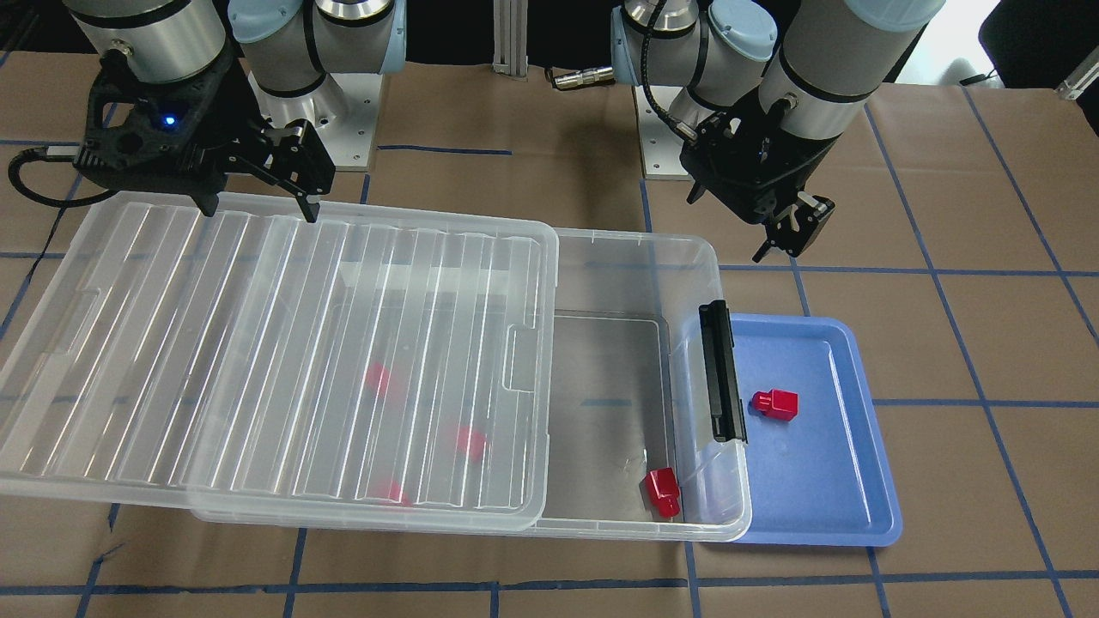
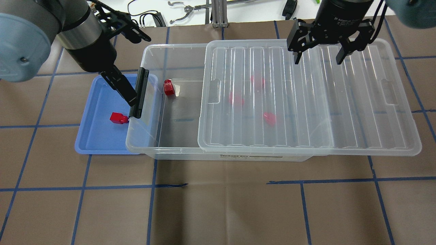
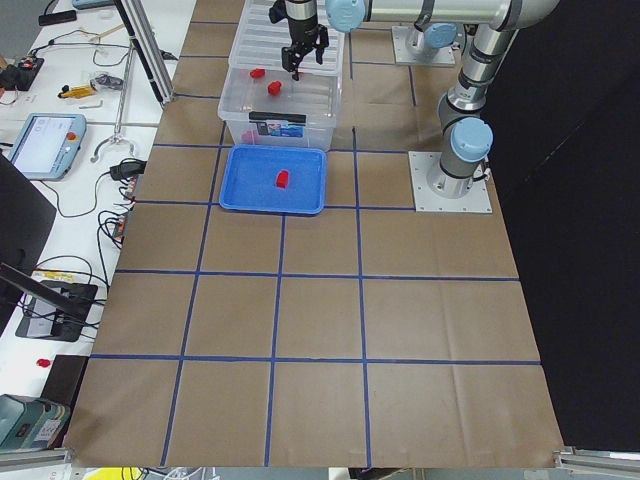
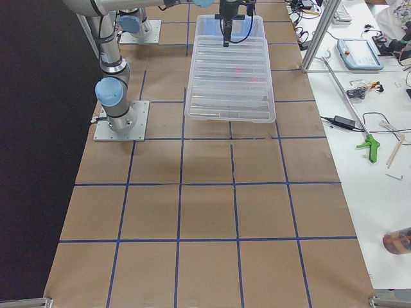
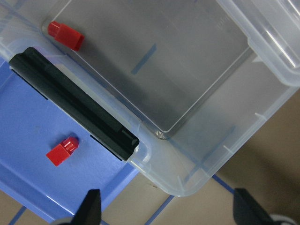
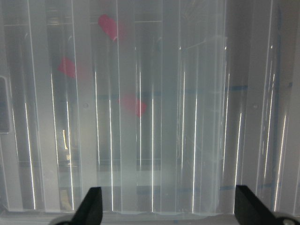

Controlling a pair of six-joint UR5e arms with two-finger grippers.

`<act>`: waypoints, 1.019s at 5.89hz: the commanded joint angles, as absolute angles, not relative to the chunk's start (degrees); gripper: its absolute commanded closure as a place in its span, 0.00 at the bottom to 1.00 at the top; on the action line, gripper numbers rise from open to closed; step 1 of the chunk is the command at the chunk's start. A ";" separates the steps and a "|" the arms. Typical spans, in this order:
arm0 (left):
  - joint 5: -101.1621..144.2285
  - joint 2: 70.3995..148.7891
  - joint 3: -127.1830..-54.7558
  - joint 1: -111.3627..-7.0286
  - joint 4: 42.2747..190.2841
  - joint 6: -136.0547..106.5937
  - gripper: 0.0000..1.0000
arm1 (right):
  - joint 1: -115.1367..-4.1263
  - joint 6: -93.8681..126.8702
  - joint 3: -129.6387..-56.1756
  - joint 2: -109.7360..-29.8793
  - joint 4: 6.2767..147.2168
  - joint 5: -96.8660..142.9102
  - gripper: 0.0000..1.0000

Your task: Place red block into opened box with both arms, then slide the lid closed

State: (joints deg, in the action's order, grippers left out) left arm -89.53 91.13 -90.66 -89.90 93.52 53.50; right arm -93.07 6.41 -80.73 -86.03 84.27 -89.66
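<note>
Nearest you, the lid (image 1: 275,360) half-covers the box (image 1: 687,257) — a red block (image 1: 663,493) sits uncovered in its near corner; left gripper (image 5: 167,197) and right gripper (image 1: 258,212) both hang wide apart.

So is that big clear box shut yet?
Partly open: the lid covers most of the box, but the end by the black clip bar is uncovered.

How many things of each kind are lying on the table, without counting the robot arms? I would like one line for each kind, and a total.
Blue tray: 1
Clear box: 1
Clear lid: 1
Red blocks: 5 (1 on the tray, 1 in the uncovered part of the box, 3 blurred under the lid)
Total: 8
</note>
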 commanded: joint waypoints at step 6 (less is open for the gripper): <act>-94.40 95.79 -98.75 -78.14 81.10 99.36 0.02 | -93.25 6.24 -81.56 -85.69 84.46 -89.21 0.00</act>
State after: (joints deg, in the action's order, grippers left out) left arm -94.32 94.49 -96.07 -78.93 86.35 94.93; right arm -93.28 6.25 -81.52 -85.72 84.46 -89.19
